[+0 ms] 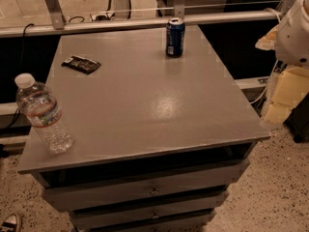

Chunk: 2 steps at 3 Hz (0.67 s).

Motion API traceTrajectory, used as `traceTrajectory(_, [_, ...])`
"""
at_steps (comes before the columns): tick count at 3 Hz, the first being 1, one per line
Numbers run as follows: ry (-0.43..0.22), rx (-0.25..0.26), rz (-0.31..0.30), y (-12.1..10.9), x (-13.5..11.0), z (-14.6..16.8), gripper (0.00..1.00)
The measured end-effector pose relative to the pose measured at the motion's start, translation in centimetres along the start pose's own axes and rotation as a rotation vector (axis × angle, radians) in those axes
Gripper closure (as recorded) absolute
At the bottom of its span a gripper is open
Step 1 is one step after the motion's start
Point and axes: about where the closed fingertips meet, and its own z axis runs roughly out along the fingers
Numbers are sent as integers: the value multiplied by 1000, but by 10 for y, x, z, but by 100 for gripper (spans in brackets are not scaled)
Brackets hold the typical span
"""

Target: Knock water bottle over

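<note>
The water bottle [42, 115] is clear ribbed plastic with a white cap and a narrow white-and-red label band. It stands upright at the front left corner of the grey table top [154, 105]. My gripper [274, 116] hangs at the right edge of the view, beside the table's right side and off its top. It is far to the right of the bottle and touches nothing that I can see. The white arm [295, 30] rises above it.
A blue soda can [175, 37] stands upright at the back of the table, right of the middle. A dark flat snack packet [81, 64] lies at the back left. Drawers [154, 190] sit below the top. A metal rail [145, 23] runs behind the table.
</note>
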Motion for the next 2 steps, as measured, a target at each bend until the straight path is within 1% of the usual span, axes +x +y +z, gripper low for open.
traceTrajectory(1, [0,0,0,0,0,0,0])
traceTrajectory(2, [-77,-13,-8,0,-23,13,0])
